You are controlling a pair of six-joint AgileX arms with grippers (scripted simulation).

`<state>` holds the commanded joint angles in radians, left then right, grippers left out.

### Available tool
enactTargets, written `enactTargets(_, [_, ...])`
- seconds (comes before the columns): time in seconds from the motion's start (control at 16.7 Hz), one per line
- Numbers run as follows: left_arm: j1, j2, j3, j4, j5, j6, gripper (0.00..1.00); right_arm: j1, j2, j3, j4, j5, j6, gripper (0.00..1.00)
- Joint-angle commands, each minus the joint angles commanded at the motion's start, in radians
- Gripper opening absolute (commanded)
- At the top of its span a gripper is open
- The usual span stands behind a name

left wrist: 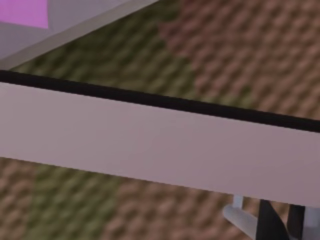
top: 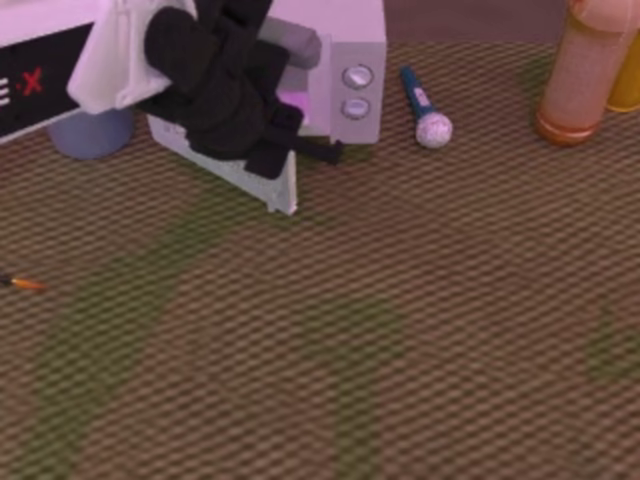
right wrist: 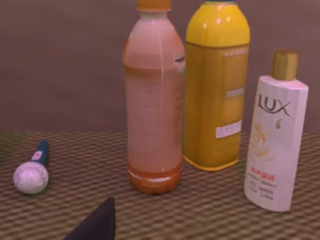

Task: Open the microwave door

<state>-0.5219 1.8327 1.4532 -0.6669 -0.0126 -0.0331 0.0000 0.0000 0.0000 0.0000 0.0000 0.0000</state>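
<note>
The pale microwave [top: 350,40] stands at the back left, its two silver knobs [top: 357,90] facing forward. Its door [top: 235,170] is swung partly out toward the front, baring the pink inside [top: 295,100]. My left arm reaches down over it, with my left gripper [top: 300,148] at the door's free end. In the left wrist view the door [left wrist: 150,140] crosses edge-on, and my left gripper [left wrist: 282,225] is shut on its grey handle [left wrist: 242,220]. My right gripper [right wrist: 100,222] stays parked at the right, out of the top view.
A blue cup [top: 90,135] sits left of the microwave under my left arm. A toy microphone [top: 425,110] lies right of it. An orange bottle [top: 580,80], a yellow bottle [top: 625,85] and a white Lux bottle [right wrist: 275,135] stand at the back right. A small orange object [top: 22,283] lies far left.
</note>
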Motion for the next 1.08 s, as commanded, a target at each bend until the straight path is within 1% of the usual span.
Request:
enactTargets(0.18, [0.011,-0.017,-0.018,0.004,0.017,0.033,0.0,0.0,0.0,0.0,0.0,0.0,0.0,1.0])
enactTargets(0.48, [0.05,-0.07,-0.08,0.011,0.074,0.141,0.0,0.0,0.0,0.0,0.0,0.0,0.0,1.0])
enactTargets(1.08, [0.053,-0.074,-0.084,0.012,0.078,0.149,0.0,0.0,0.0,0.0,0.0,0.0,0.0,1.0])
